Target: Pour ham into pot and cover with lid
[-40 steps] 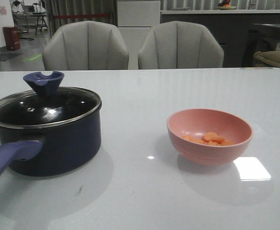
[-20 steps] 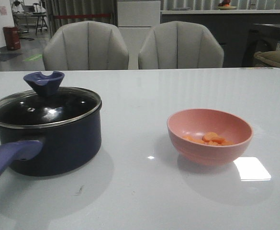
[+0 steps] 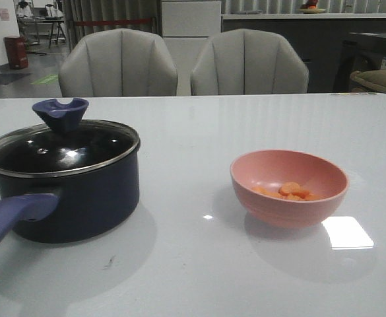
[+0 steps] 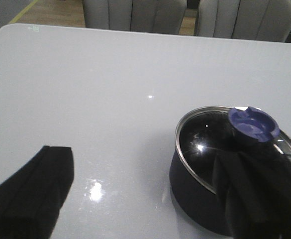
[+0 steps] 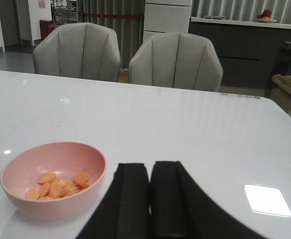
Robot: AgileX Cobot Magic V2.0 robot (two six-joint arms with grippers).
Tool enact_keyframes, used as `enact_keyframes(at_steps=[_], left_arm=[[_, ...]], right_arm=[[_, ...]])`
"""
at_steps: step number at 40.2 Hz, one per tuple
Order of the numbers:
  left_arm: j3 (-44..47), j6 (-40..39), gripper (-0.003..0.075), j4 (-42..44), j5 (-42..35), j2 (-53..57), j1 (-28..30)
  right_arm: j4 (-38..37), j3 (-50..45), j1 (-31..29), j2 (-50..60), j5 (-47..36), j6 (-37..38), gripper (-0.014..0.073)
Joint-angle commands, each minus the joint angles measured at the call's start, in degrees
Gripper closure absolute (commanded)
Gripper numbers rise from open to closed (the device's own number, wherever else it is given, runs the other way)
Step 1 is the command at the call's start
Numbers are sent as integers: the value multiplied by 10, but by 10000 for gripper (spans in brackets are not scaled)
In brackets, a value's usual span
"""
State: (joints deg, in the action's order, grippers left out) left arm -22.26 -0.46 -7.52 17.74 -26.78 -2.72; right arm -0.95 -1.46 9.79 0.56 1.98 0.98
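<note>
Ham (image 5: 55,185) in pink bowl (image 5: 16,196), beside closed right gripper (image 5: 149,199)

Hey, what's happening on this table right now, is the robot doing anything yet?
Nothing is being handled yet. The pot sits on the left of the table with its lid on. The ham lies in the pink bowl on the right. The left gripper hangs open near the pot, touching nothing. The right gripper is shut and empty beside the bowl. The lid has to come off before any pouring.
</note>
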Motion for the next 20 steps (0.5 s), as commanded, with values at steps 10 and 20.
enact_keyframes(at_steps=[10,20], left_arm=[[-184,-1,108,-12,140,-123,0],[-315,-1,136,-13,242,-282,-8]], right_arm=[[-8,2,-3,11,-44,0,450],[-8,2,-3,11,-44,0,450]])
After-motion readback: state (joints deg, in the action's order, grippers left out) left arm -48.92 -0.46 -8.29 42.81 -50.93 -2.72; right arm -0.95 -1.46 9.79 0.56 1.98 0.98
